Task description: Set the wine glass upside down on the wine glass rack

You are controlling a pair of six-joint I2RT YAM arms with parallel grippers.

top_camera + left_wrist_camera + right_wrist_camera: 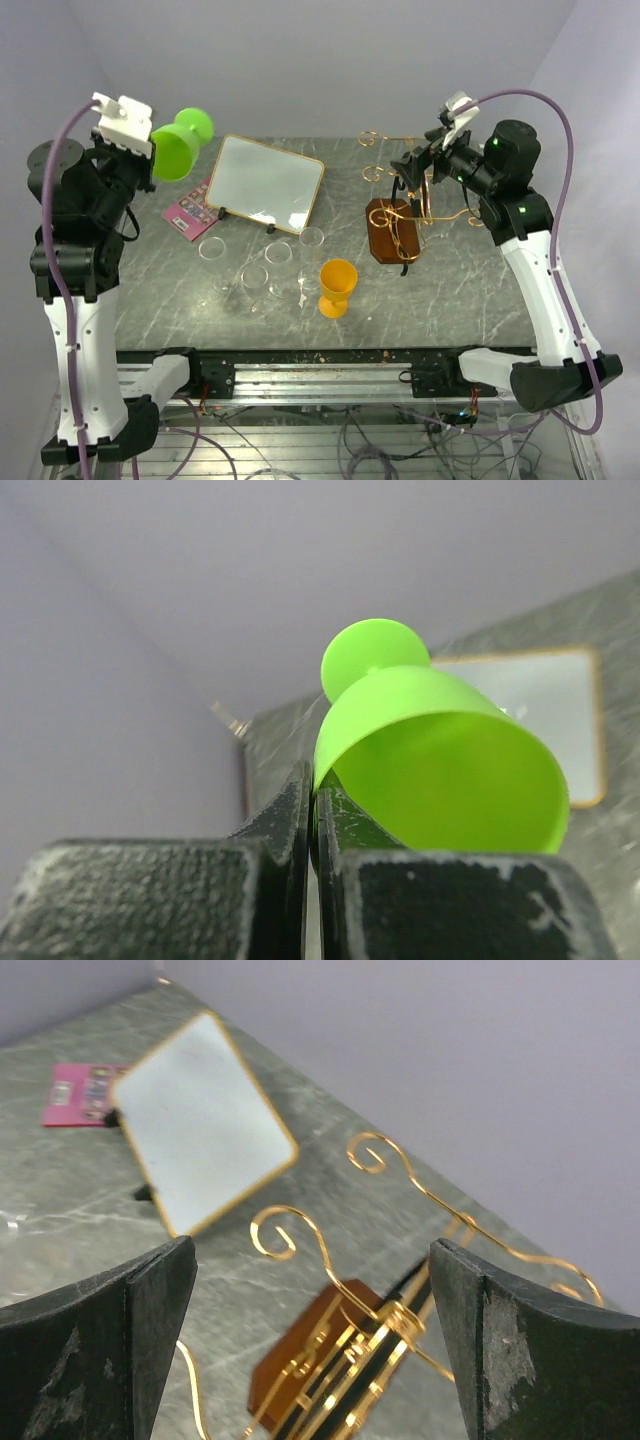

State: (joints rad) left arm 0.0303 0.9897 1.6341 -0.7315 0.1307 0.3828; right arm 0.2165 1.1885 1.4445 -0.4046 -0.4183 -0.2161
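Your left pincer [312, 785] pinches the glass [180, 148] by its rim, foot pointing right toward the far-off rack [388, 232] beneath your wide-open, empty right pincer [312, 1260].

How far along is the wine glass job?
Done: the left gripper is shut on the rim of the green wine glass, held high at the left. Left: carry it over and hang it upside down on the wine glass rack, which holds no glass. The right gripper is open at the rack.
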